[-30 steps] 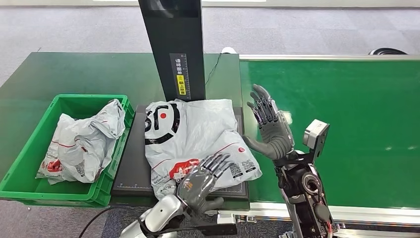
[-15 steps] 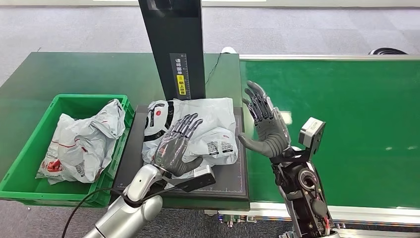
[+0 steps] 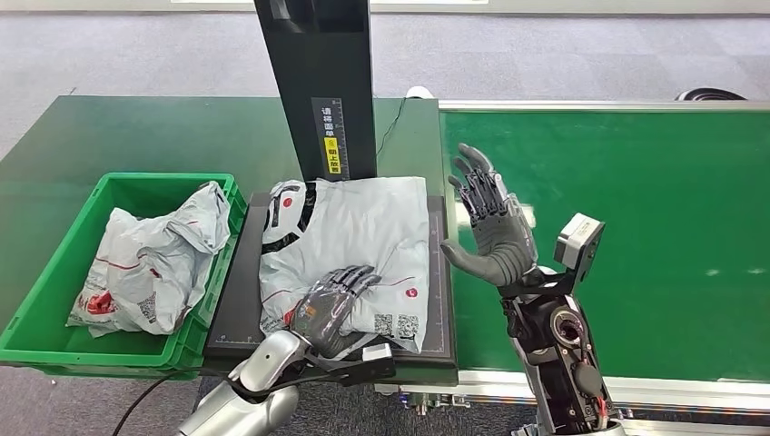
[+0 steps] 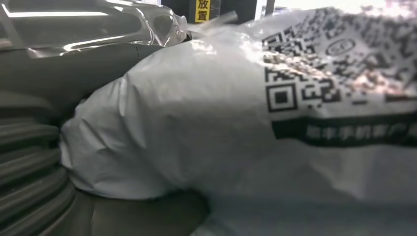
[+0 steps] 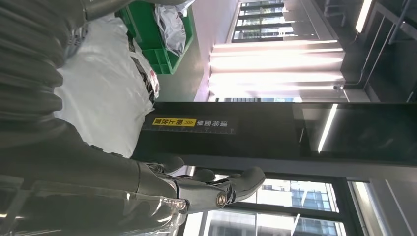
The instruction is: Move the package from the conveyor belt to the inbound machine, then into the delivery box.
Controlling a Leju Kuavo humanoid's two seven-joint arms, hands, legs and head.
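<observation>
The green conveyor belt (image 3: 626,236) fills the right side of the head view, its surface bare beyond the robot's right arm. To its left stands the dark green desk (image 3: 136,136), which carries the inbound machine (image 3: 318,82), a tall black column with a yellow-and-white label, rising from a flat black scanning plate (image 3: 238,300). At the desk's left end sits the green delivery box (image 3: 54,272), holding a crumpled grey-white bag (image 3: 154,254) with red print.

The package (image 3: 354,245), a grey-white plastic mailer with black and red marks and QR codes, lies flat on the scanning plate at the foot of the column, just beside the delivery box and clear of the belt. In the left wrist view the package (image 4: 255,123) shows close up, its QR code and black printed strip facing the camera.

The left hand (image 3: 331,304) rests palm-down on the package's near edge, fingers (image 3: 359,277) curled on the plastic and grasping it. The right hand (image 3: 490,227) is raised above the belt's left edge, just beside the package, its fingers (image 3: 477,186) released and apart, palm toward the package. The right wrist view shows the same fingers (image 5: 236,187) extended before the column.
</observation>
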